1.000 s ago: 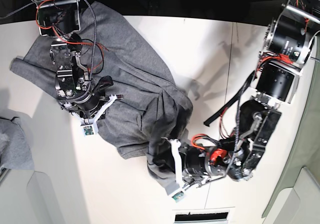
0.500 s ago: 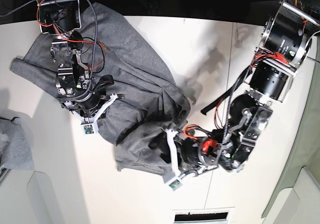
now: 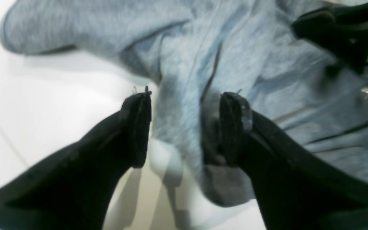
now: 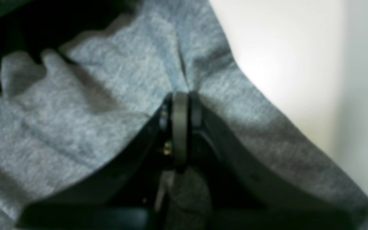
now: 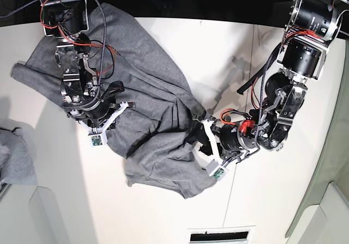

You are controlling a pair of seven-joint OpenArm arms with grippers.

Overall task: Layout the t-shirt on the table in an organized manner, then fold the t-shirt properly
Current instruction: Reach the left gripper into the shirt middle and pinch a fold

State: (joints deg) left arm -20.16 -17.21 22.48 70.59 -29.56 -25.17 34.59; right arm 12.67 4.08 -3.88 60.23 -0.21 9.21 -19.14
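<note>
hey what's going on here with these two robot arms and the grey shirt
Two robot arms are working on a grey t-shirt that lies crumpled on the white table, not yet spread flat. The right gripper is shut on a pinch of the cloth. The left gripper is open, its jaws either side of a fold at the shirt's edge.

White table point(image 5: 229, 59) with thin dark seam, crumpled grey t-shirt point(image 5: 147, 108) lying on it

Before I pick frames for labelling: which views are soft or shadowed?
Left wrist: motion-blurred t-shirt, finger shadows on the table. Right wrist: softest, everything defocused around the shut right gripper. Base: sharp, evenly lit, arm shadows on white.
</note>
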